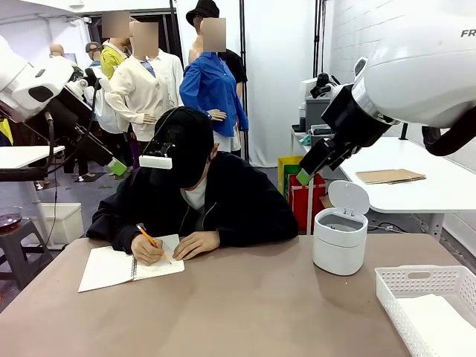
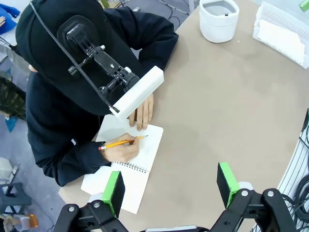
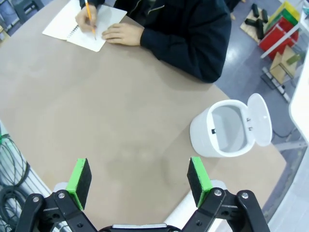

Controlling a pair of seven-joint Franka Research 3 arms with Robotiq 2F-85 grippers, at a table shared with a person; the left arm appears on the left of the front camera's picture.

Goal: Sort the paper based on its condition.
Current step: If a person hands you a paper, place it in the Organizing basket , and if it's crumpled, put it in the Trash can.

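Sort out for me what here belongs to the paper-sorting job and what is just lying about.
Job: white sheet in the basket, likely paper; open-lidded bin, probably the other sorting spot.
Lying about: spiral notebook and pencil, both in use for writing; cardboard sheet on the side table behind.

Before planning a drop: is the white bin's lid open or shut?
Open. The lid of the white bin stands tipped back; the right wrist view looks into the bin.
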